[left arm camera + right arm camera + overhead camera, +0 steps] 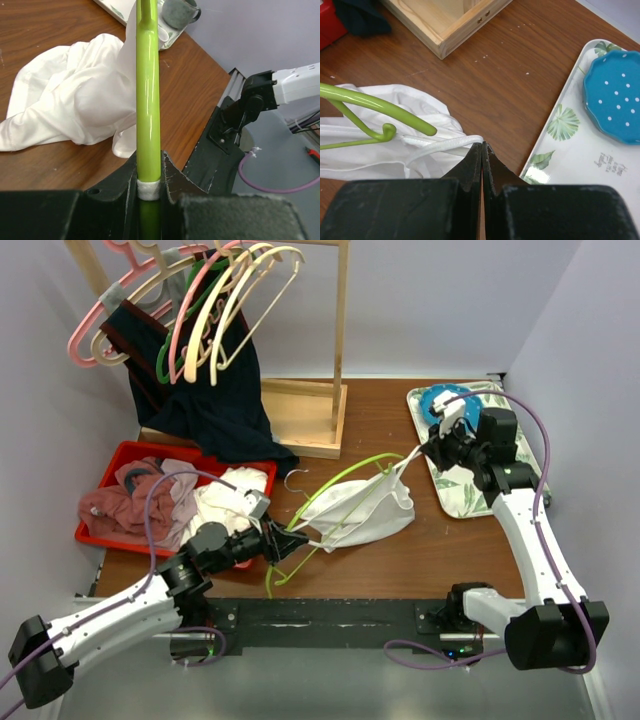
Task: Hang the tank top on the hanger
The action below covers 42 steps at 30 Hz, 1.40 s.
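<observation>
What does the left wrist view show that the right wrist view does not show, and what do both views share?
Only the left wrist view shows the left claw shut on the hanger, and the right arm's base at the table edge. Only the right wrist view shows the right claw shut on a strap of the tank top, the blue dotted plate on the leaf-print tray, and the wooden stand base. Both show the lime hanger, the white tank top and the brown table.
</observation>
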Tool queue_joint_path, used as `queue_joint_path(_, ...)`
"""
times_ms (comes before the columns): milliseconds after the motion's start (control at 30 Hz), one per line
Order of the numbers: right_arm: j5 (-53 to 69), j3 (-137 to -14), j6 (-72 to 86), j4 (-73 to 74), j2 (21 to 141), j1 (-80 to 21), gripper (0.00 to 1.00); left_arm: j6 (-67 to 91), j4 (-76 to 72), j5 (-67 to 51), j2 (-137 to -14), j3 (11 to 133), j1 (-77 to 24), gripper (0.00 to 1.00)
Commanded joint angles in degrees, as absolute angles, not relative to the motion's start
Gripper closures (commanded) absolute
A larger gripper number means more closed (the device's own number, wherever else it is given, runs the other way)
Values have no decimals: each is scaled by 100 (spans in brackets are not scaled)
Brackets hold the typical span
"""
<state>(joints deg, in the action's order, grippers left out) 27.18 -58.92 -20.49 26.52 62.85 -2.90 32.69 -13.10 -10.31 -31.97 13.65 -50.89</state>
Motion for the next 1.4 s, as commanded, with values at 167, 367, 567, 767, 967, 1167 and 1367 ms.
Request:
queue_joint_path(167, 2672, -6231, -1758, 2171, 6565, -229, 100, 2566, -1090, -949, -3068, 1723, -5054, 100)
queue_joint_path(367, 2760, -6205, -1714, 2136, 6618, -229, 100, 2628, -1134, -669, -2786, 1670, -5054, 100)
queue_joint_path(567, 2751, -6100, -1740, 2101, 6618, -229, 100, 2698, -1362, -510, -2531, 1556, -5054, 100)
queue_joint_path(767, 2760, -6152, -1679, 2057, 6653, -237, 100, 2646, -1406, -905, -2654, 1538, -5062, 100)
queue_joint_path(967, 2734, -6179, -1661, 2048, 6680, -229, 100, 2584, -1511, -1213, -2865, 1486, -5054, 100)
queue_joint_path(1167, 2716, -6152, -1670, 2048, 6671, -237, 100, 2584, -1608, -1301, -3015, 1450, -5054, 100)
queue_joint_path(1367, 2725, -6152, -1661, 2048, 6671, -220, 100, 2531, -1407, -1055, -2971, 1485, -5054, 100)
